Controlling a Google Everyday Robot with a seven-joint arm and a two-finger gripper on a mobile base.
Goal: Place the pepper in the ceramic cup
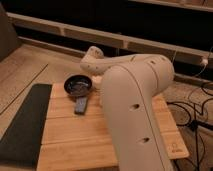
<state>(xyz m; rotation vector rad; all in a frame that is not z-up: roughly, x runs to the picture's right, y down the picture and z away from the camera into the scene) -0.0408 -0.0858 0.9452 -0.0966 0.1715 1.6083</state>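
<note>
My white arm fills the middle of the camera view, and its rounded far joint reaches over the back of the wooden table. The gripper is hidden behind the arm, somewhere past that joint, and it is shut. The ceramic cup, dark, low and round, stands on the table's back left part, just left of the arm. The pepper is out of view.
A blue-grey flat block lies right in front of the cup. A dark mat runs along the table's left side. Black cables trail on the floor at the right. A long ledge crosses the background.
</note>
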